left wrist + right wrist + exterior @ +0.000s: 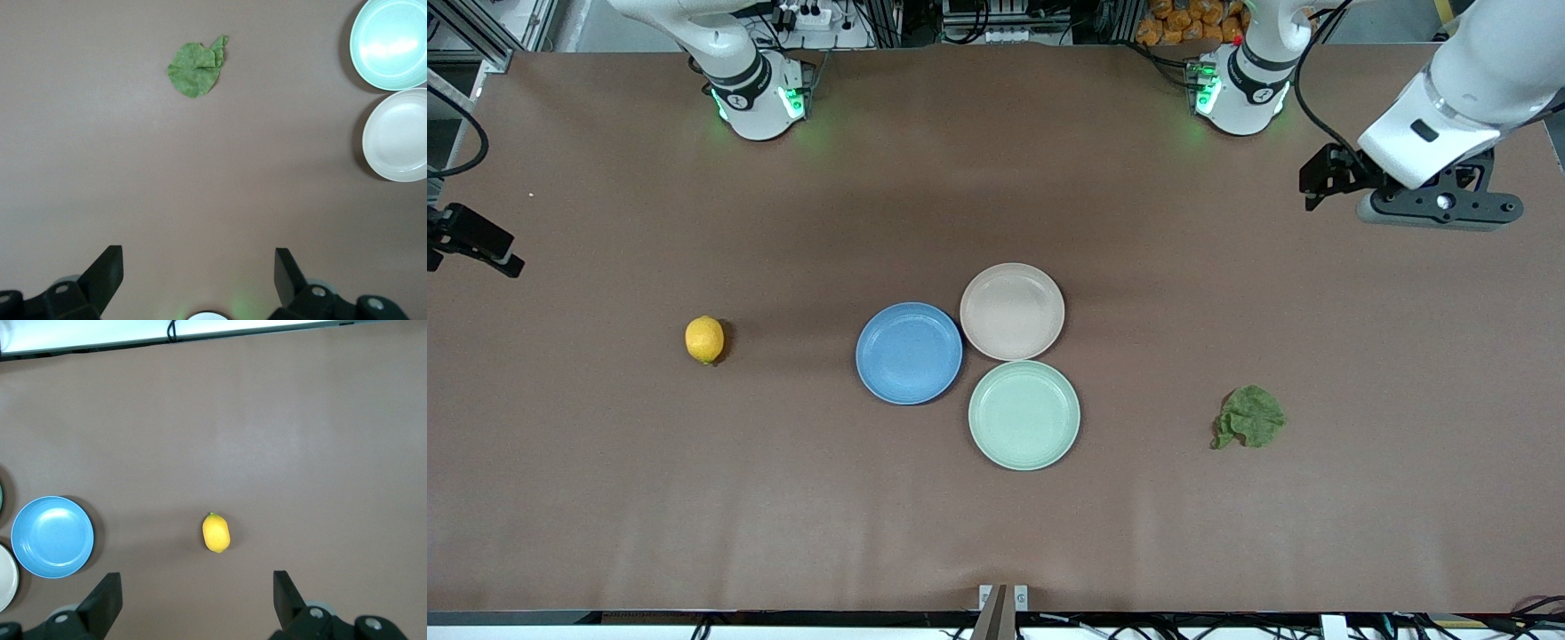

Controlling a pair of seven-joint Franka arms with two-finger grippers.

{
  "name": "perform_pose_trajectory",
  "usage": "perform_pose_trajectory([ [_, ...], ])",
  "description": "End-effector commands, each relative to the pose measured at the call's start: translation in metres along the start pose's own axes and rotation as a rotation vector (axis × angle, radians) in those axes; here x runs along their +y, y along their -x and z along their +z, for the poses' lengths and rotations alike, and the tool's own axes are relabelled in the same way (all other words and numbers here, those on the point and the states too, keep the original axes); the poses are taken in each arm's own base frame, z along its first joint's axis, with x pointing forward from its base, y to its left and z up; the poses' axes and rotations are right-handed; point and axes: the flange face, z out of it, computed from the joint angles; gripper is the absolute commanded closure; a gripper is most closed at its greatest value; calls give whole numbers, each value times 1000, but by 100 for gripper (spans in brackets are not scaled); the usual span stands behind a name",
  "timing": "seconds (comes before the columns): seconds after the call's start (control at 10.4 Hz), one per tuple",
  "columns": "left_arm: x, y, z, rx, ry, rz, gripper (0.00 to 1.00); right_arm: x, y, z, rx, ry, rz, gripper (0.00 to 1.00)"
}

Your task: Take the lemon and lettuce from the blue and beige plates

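Note:
The lemon (704,340) lies on the bare table toward the right arm's end, apart from the empty blue plate (909,353). The lettuce (1249,417) lies on the bare table toward the left arm's end. The empty beige plate (1012,311) touches the blue one. My left gripper (1319,185) is open and empty, up in the air over bare table; its wrist view shows the lettuce (195,67) and the beige plate (398,135). My right gripper (473,240) is open and empty up in the air over bare table; its wrist view shows the lemon (216,533) and the blue plate (52,537).
An empty mint-green plate (1024,414) sits nearer to the front camera than the beige plate and touches only that plate; it also shows in the left wrist view (393,43). The brown table (1227,533) runs wide on all sides of the plates.

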Motion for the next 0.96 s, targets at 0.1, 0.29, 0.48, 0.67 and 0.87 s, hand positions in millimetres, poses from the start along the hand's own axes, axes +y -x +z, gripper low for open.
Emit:
perform_pose_trajectory([
  [0.1,-16,2,-26,18,52,-4,0,-4,-1,-2,9,7,7,0],
  [0.29,-17,1,-35,45,48,-8,0,-5,0,3,-11,8,5,0],
  [0.48,-17,-1,-39,75,50,-3,0,-6,5,7,-54,8,0,0],
  [0.67,-17,-2,-39,80,50,-6,0,-6,7,10,-77,9,-1,0],
  [0.87,-16,-2,-39,80,50,-7,0,-5,9,11,-94,10,-3,0],
])
